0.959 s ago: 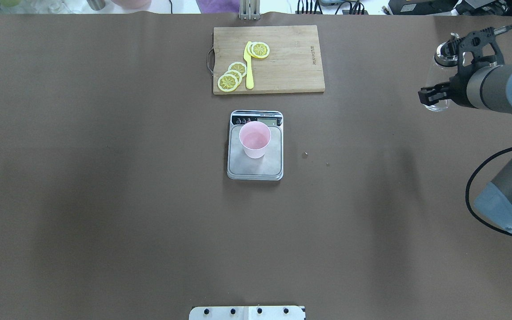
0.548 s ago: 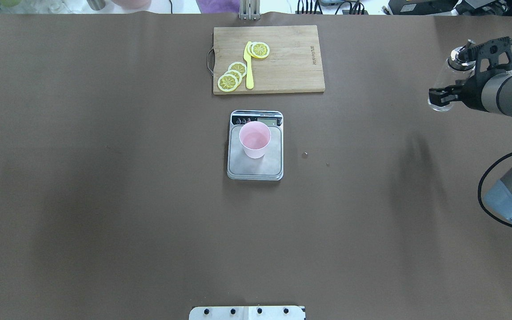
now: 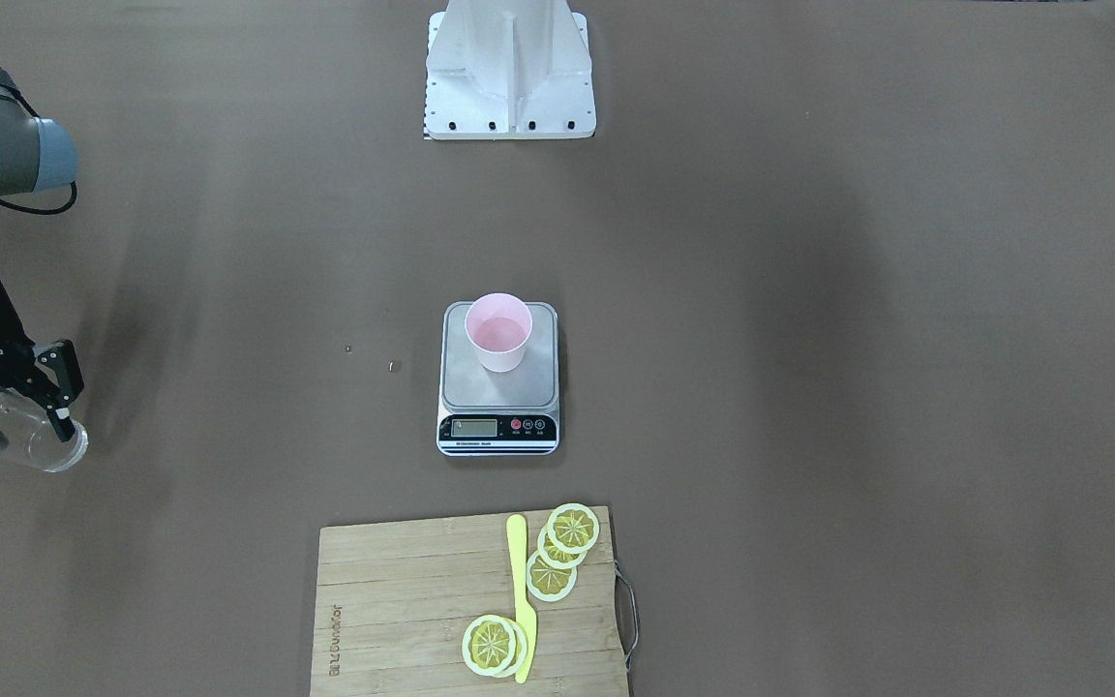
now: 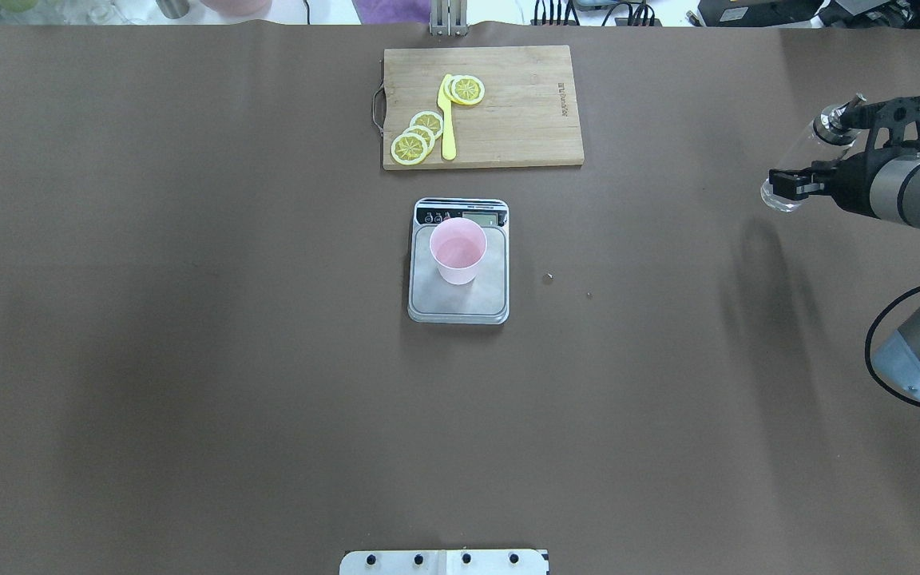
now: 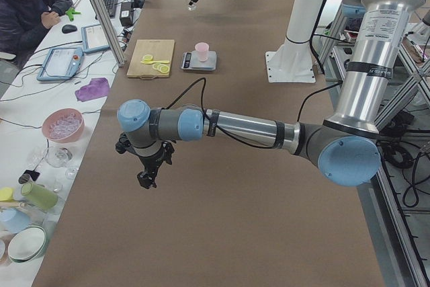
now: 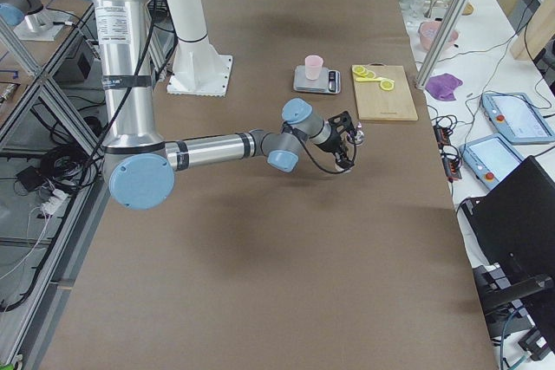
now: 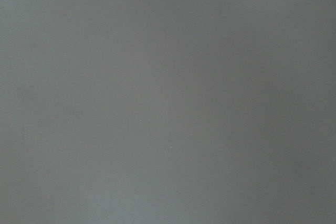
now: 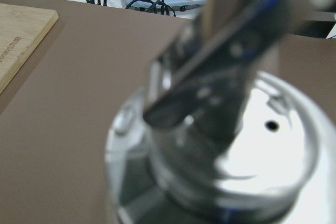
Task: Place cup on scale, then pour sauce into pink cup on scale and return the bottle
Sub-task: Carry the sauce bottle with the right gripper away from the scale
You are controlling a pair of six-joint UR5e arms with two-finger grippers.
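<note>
Right hand (image 4: 786, 184) clamped on tilted bottle (image 4: 811, 148) above tabletop (image 4: 668, 399), well apart from cup (image 4: 458, 249); likely return: bring upright, seat base, then release.

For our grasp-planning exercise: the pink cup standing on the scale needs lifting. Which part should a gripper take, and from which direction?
Take the cup by its side wall just below the rim, coming in level from the side. It stands upright on the scale, has no handle and widens upward, so the wider rim above the jaws should stop it slipping.
</note>
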